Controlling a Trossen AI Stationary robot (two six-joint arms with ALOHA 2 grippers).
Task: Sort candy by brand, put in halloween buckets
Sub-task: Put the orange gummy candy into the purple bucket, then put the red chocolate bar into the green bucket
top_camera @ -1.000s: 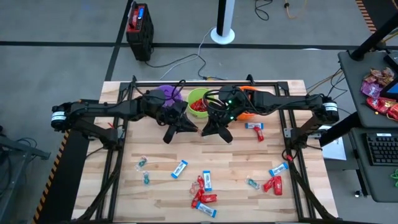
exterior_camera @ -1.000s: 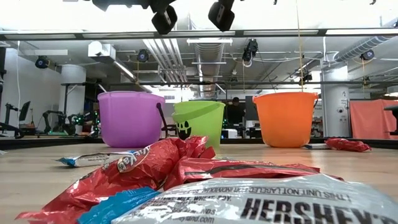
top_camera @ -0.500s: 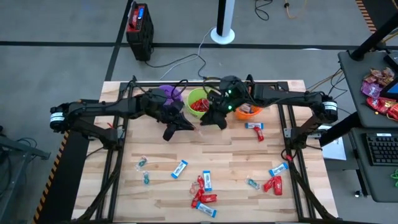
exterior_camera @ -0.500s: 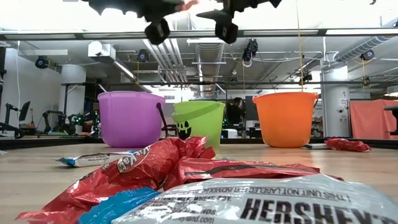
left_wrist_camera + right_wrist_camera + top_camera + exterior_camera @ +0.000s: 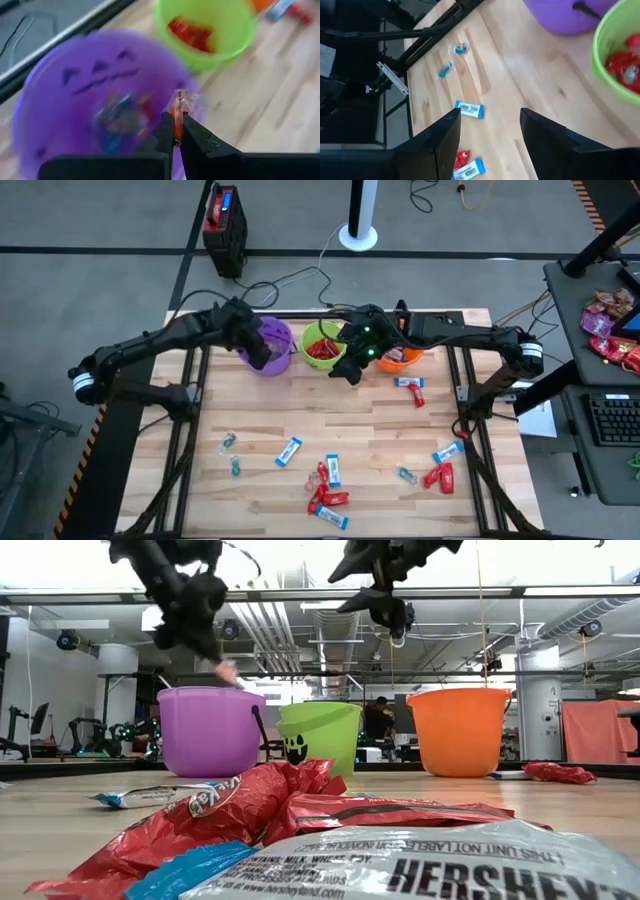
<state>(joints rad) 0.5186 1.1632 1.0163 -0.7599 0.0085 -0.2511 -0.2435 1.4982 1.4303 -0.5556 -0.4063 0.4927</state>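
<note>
Three buckets stand in a row at the table's far side: purple (image 5: 272, 346), lime green (image 5: 318, 343) holding red candy, and orange (image 5: 402, 358). My left gripper (image 5: 177, 122) hangs over the purple bucket (image 5: 75, 100), shut on a small clear-wrapped orange candy (image 5: 181, 102). My right gripper (image 5: 490, 125) is open with nothing between its fingers, above the table just near of the green bucket (image 5: 620, 55). Loose candy lies on the near half of the table: red pieces (image 5: 436, 476), blue-and-white bars (image 5: 289, 451) and tiny teal twists (image 5: 232, 443). My left gripper pinches the small candy's wrapper (image 5: 178, 114) between its two fingertips, and most of the piece sticks out beyond them. The fingers slant downward from above (image 5: 205, 635). The candy (image 5: 228, 672) is lifted clear, just above the purple bucket's rim.
A red candy and a bar (image 5: 410, 386) lie near the orange bucket. A heap of red and blue-white wrappers (image 5: 300, 840) fills the low view's foreground. Bare wood lies between the buckets and the scattered candy. A side desk (image 5: 610, 330) with red bags stands off the table's right.
My left gripper has swung from mid-table toward the far left, carrying the small candy, and now hangs over the purple bucket. My right gripper has moved toward the far edge beside the green bucket and has opened.
</note>
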